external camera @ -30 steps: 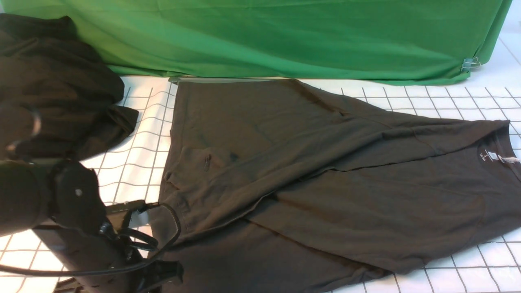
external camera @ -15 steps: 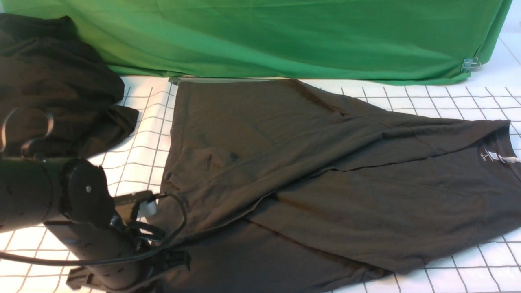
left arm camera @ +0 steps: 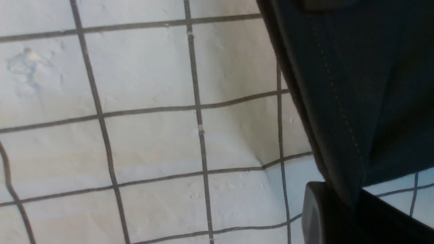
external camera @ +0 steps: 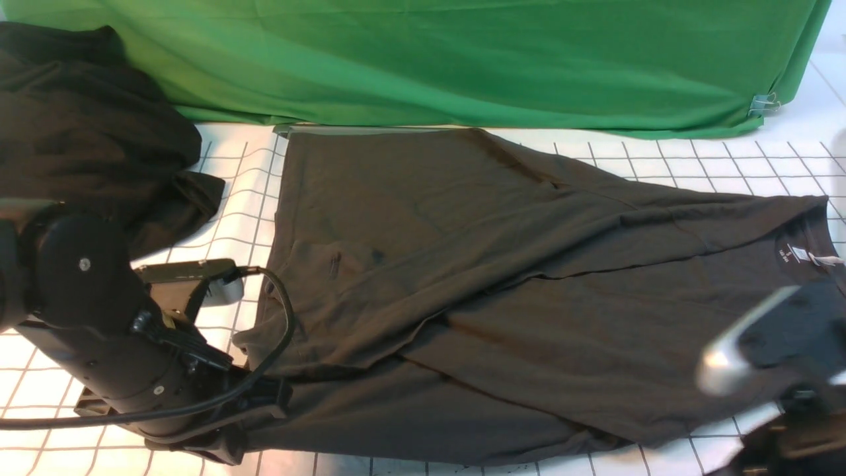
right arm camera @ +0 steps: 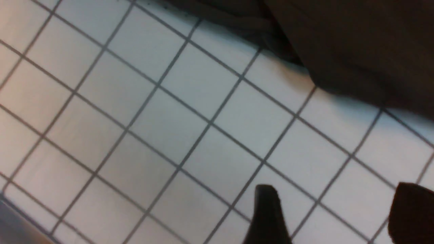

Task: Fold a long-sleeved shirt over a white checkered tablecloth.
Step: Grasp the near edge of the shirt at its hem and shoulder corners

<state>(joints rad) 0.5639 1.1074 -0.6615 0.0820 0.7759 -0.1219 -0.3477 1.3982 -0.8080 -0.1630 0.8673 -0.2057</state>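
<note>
Left gripper [left arm camera: 344, 203] clenched on the shirt's [external camera: 529, 284] hem; right gripper [right arm camera: 339, 217] spread wide over bare tablecloth [external camera: 218, 264].

A second black garment [external camera: 86, 132] lies heaped well beyond the left jaws, against the green cloth [external camera: 462, 59]. The left jaws pinch the stitched hem at the shirt's near left corner, the fabric running out from between them with checked squares showing just beside it. From those jaws the shirt lies spread on the tablecloth across to the right, creased and partly doubled over itself, with its white neck label [external camera: 798, 254] far beyond the right jaws. The right jaws stand apart with only white squares between them. The shirt's dark edge lies near, ahead of their tips, not touching them.
</note>
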